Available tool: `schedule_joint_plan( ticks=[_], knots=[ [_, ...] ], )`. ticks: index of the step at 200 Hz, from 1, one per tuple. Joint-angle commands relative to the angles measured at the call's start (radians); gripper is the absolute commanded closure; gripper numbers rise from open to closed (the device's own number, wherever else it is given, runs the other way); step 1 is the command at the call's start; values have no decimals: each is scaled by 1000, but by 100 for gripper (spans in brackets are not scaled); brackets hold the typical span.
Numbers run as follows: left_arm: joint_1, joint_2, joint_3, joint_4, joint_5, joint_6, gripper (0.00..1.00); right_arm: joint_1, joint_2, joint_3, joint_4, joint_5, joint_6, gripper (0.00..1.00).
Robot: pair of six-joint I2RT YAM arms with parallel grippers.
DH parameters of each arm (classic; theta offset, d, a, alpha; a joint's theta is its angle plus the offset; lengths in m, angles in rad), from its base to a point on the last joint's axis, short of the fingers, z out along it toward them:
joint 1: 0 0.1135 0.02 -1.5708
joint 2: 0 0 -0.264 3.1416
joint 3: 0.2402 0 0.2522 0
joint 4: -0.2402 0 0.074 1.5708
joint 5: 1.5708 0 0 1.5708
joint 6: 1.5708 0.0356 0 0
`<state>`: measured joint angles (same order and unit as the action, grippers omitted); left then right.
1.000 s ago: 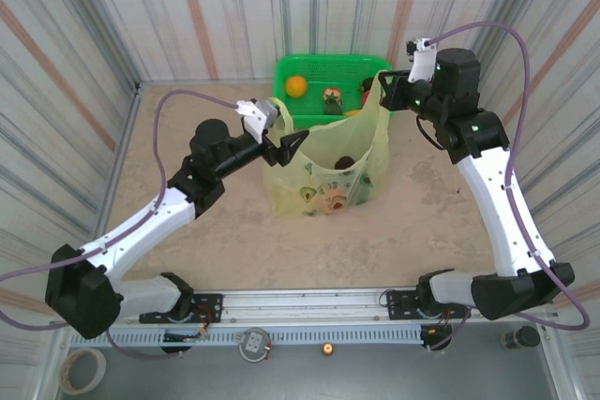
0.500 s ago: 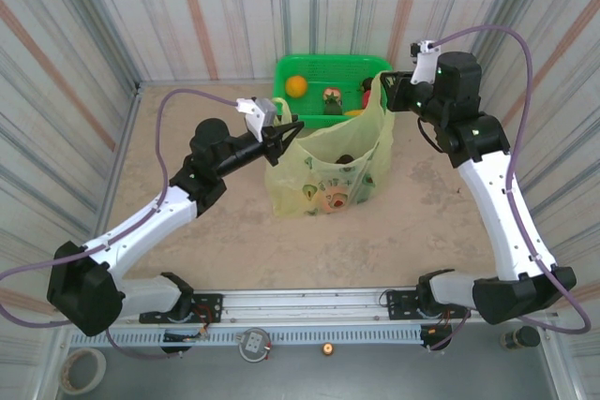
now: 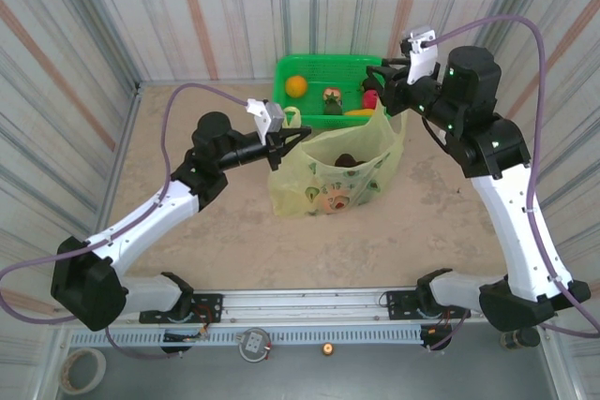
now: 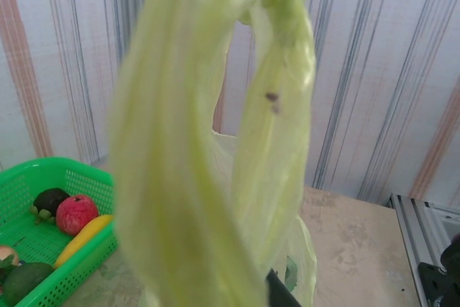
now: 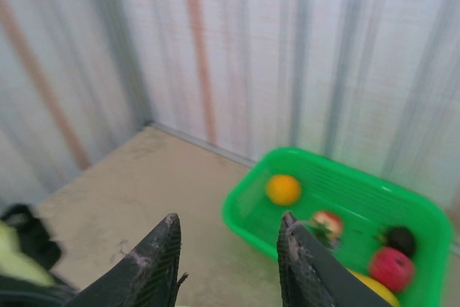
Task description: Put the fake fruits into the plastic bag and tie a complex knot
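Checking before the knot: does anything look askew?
The plastic bag sits lopsided: the left gripper pinches one handle up, the other side droops free near the open right gripper. Several fruits remain in the green basket.

You see your right tool [image 5: 230, 222] with its dark fingers [image 5: 154, 264] parted over the sandy bench [image 5: 144, 170]. Beyond it, a green basket [image 5: 352, 198] holds an orange fruit [image 5: 283, 189] and a red fruit [image 5: 390, 264].

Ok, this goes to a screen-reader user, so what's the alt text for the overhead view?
The left gripper is shut on a handle of the yellow-green plastic bag, which sits on the sandy table with fruits inside. The right gripper hangs open near the green basket that holds other fruits.
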<state>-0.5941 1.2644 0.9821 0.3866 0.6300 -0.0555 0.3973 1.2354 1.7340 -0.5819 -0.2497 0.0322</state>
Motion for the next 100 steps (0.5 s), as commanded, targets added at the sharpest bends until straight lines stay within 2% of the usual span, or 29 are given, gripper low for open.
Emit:
schedule_joint_plan(
  ticks=[1,37,67,100],
  knots=[
    [8,3,19,0,78,31,100,37,57,37,-65,-291,-15,59],
    [9,6,13,3,102,38,100,112,154,85,-104,-427,29,63],
    [9,10,13,5,122,37,100,150,205,93,-114,-489,40,57],
    [10,15,18,1,138,38,100,165,247,114,-120,-526,53,57]
  ],
)
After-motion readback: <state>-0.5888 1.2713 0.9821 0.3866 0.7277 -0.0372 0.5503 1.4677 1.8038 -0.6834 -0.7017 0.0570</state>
